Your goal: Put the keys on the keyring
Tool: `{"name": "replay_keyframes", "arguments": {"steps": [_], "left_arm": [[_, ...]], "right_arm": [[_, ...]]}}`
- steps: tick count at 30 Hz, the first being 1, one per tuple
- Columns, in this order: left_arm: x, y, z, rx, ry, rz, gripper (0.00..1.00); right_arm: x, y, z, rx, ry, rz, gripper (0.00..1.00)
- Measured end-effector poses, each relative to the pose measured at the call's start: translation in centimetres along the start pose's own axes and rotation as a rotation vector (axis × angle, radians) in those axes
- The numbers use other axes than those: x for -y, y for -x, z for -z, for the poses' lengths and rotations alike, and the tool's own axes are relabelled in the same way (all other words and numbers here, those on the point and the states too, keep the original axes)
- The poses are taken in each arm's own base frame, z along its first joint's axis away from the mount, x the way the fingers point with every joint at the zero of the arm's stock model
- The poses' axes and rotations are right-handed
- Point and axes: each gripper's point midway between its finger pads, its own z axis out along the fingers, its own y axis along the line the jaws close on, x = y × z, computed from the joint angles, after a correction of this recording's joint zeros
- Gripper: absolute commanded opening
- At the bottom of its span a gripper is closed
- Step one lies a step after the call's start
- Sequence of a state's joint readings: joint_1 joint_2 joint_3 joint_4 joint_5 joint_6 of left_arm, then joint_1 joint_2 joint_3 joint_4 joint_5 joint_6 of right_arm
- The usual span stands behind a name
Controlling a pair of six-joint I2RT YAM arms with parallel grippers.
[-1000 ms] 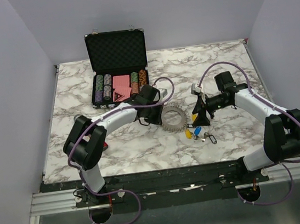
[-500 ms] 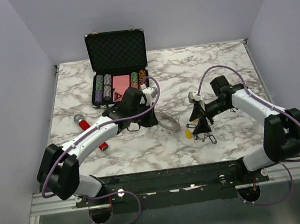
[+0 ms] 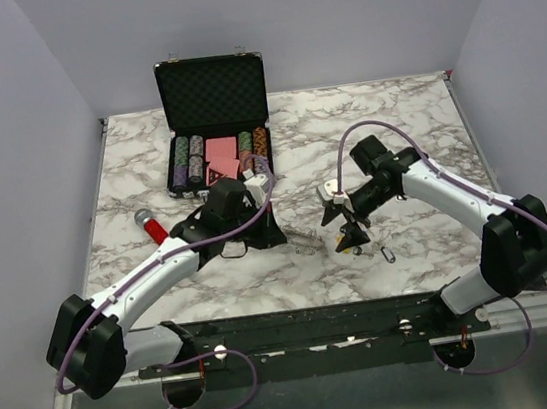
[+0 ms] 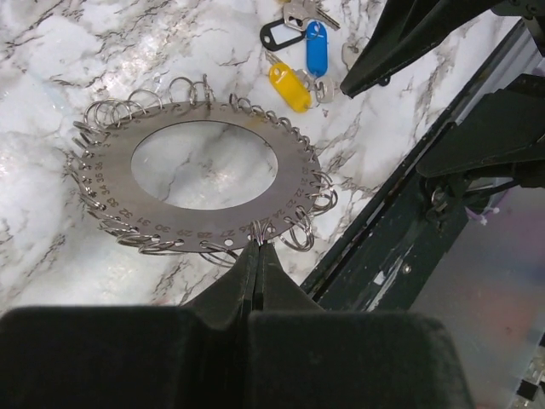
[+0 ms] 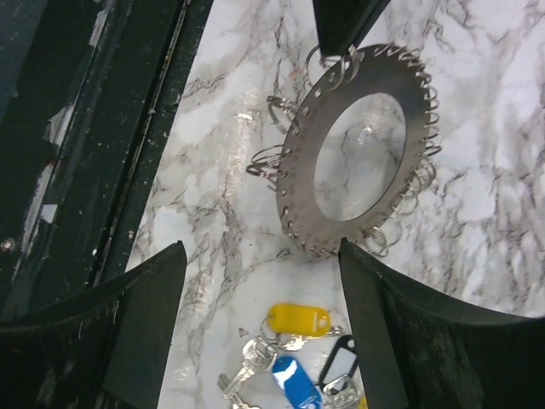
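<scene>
Keyring (image 4: 204, 226): flat, numbered metal disc with a wide hole, fringed all round with small split rings (image 4: 128, 98). Tilted over the marble bench (image 3: 414, 125) near its middle. Pinched at the 6 o'clock rim, as seen from the left wrist, by the left fingers (image 4: 247, 277), pressed together on the plate's edge. Probably stiff, thin and fairly light, but slick; apt to pivot or slip in so narrow a pinch. Better held on the plate itself than on the loose, springy split rings.

Keys (image 5: 255, 354) flat on the bench just beside the disc, at about 3 o'clock of it from above: one bunch with a yellow tag (image 5: 298, 319), a blue one and a black one. Small, light, floppy as a bunch; plastic tags likely the easiest hold.

Right fingers (image 5: 400, 315) spread wide, empty, hovering over that bunch.

Farther out, at 11 o'clock of the disc, an open poker chip case (image 3: 210, 92).
</scene>
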State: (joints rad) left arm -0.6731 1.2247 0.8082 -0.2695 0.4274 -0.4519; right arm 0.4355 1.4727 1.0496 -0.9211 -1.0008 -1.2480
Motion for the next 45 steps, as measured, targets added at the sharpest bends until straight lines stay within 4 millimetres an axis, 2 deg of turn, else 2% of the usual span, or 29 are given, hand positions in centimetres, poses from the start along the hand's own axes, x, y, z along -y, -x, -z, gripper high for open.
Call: {"name": "replay_keyframes", "arguments": {"steps": [7,13,16,19,24,28,33,39,45], "left_arm": [[0.4,0.2,-0.2,0.017,-0.028,0.054,0.0],[1.1,0.8,-0.2,0.043,-0.061,0.075,0.0],[1.1,0.8,-0.3,0.045,-0.068,0.087,0.0],[1.1,0.6,-0.3,0.041,-0.075,0.096,0.0],[1.1,0.5,-0.4,0.046,-0.083,0.12,0.0],[1.3,0.7,-0.4,0.056,-0.098,0.133,0.0],[1.7,1.0,-0.4,0.067,-0.123,0.136,0.0],[1.8,0.7,-0.6,0.067,-0.142,0.133,0.0],[1.4,-0.3,-0.8,0.049,-0.138,0.143,0.0]], "right_arm": [[0.9,1.9,-0.2,-0.009,0.007,0.086,0.78],[0.4,2.6,-2.1,-0.028,0.038,0.123,0.68],[0.1,2.9,-2.6,-0.03,0.05,0.129,0.63],[0.1,3.4,-2.7,-0.026,0.053,0.137,0.55],[0.2,5.1,-3.0,-0.015,0.057,0.152,0.55],[0.2,5.4,-3.4,-0.016,0.051,0.109,0.57],[1.2,5.6,-3.8,-0.009,0.017,0.029,0.56],[2.4,5.0,-4.8,-0.006,0.003,-0.084,0.53],[2.7,5.4,-5.0,0.013,-0.005,-0.12,0.47]]}}
